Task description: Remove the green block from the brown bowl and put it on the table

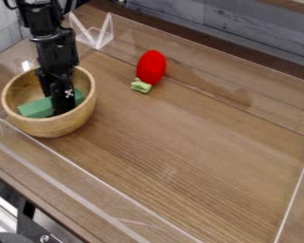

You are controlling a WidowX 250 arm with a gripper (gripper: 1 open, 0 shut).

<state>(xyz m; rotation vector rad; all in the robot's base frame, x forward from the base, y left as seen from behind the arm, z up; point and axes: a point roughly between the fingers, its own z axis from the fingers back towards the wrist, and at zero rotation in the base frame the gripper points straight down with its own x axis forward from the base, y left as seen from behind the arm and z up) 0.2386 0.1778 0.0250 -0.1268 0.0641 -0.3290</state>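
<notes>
A robot test bench in a lab-like room: a wood-grain table point(193, 133) fenced along its edges by low clear acrylic walls point(294, 190), a black robot arm point(47, 38) at the left corner, grey planking behind.

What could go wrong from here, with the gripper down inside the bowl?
1. The black gripper is down in the round light-brown wooden bowl at the flat green block; whether it grips is unclear, so the block may slip on lifting.
2. The fingers sit close to the bowl's inner wall, so lifting might drag or tip the bowl.
3. The bowl stands near the clear acrylic wall; a shove could push it against that.
</notes>
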